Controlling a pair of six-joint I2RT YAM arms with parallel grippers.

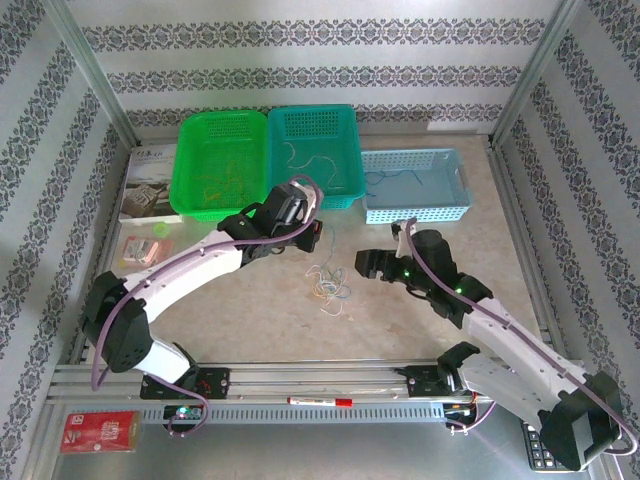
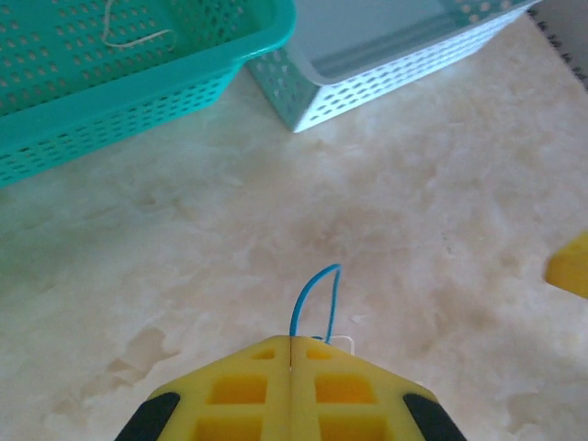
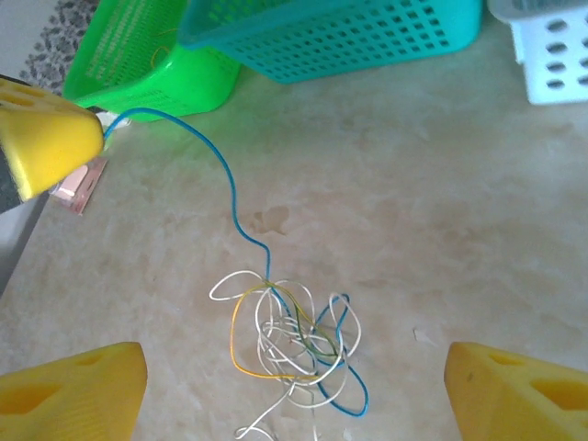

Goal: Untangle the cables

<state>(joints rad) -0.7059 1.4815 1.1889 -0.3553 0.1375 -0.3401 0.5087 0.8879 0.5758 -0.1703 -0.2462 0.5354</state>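
Observation:
The cables (image 1: 329,284) lie as a small tangle of blue, yellow and white wires (image 3: 296,342) on the table between the arms. One blue cable (image 3: 231,188) rises out of the tangle up to my left gripper (image 3: 92,138). The left gripper (image 2: 291,344) is shut on that blue cable, and a short blue loop (image 2: 313,296) sticks out past its yellow fingertips. It hangs above the table just left of the tangle (image 1: 314,238). My right gripper (image 3: 294,367) stands open over the tangle, its fingers wide on either side and apart from the wires, right of it in the top view (image 1: 364,263).
Three baskets stand at the back: green (image 1: 196,160), teal (image 1: 350,150) and pale blue (image 1: 450,190), with loose wires inside. A booklet (image 1: 145,190) and a pink packet (image 1: 140,250) lie at the left. A red marker (image 1: 320,401) rests on the front rail.

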